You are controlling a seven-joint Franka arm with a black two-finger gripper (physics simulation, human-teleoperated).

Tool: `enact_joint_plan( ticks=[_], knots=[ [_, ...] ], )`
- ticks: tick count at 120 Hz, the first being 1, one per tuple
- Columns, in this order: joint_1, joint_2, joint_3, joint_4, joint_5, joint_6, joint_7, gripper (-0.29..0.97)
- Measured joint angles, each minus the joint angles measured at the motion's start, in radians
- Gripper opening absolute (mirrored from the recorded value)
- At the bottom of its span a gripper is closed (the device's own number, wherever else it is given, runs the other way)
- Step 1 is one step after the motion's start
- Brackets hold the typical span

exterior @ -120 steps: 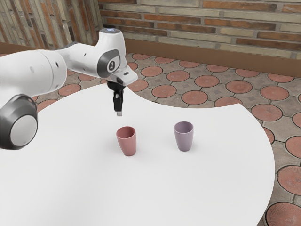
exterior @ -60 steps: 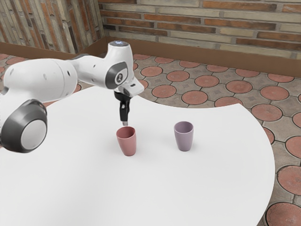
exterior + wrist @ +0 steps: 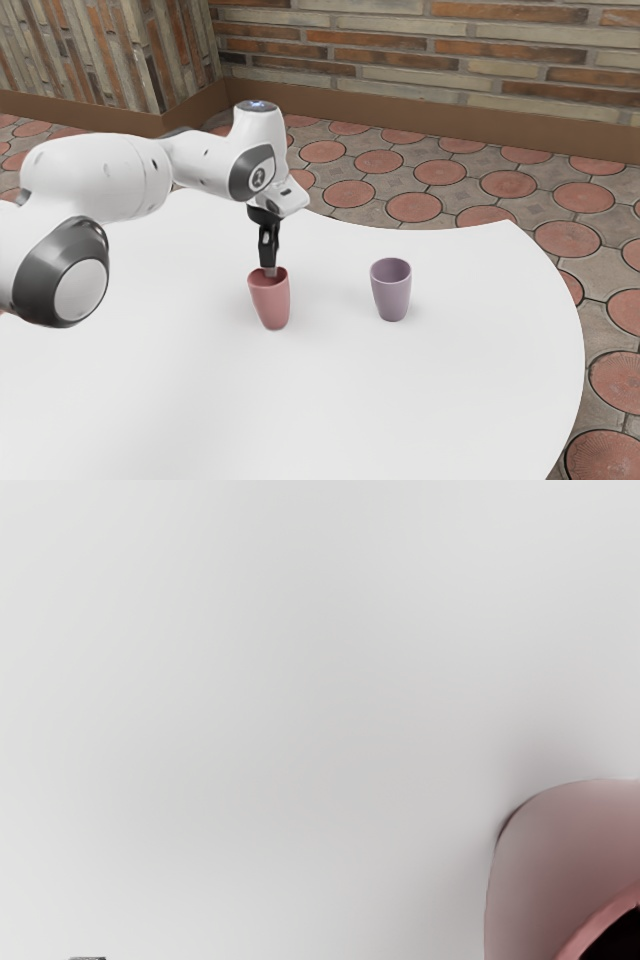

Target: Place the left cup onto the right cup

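The pink cup [image 3: 269, 300] stands upright on the white table [image 3: 420, 400], on the exterior view's left of the purple cup [image 3: 390, 290], also upright. The 2 are apart, with bare tabletop between them. The gripper [image 3: 267, 266] points straight down, its tip at the pink cup's rear rim. Seen edge-on, it does not let me tell how far open it is or whether it grips anything. Wide open tabletop surrounds both cups, and the curved table edge lies well behind them. In the wrist view the pink cup [image 3: 560, 870] is cut off at the corner.
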Motion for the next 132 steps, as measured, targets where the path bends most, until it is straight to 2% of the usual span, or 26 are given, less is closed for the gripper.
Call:
enact_joint_plan(
  ticks=[21,49,87,132],
  knots=[
    [0.000,0.001,-0.008,-0.005,-0.001,0.007,-0.002,0.29],
    [-0.013,0.000,-0.010,-0.011,-0.002,0.011,-0.014,0.09],
    [-0.025,-0.004,-0.010,-0.028,-0.001,0.016,-0.038,-0.03],
    [-0.026,-0.029,-0.010,-0.065,0.000,0.023,-0.072,-0.08]
  ],
)
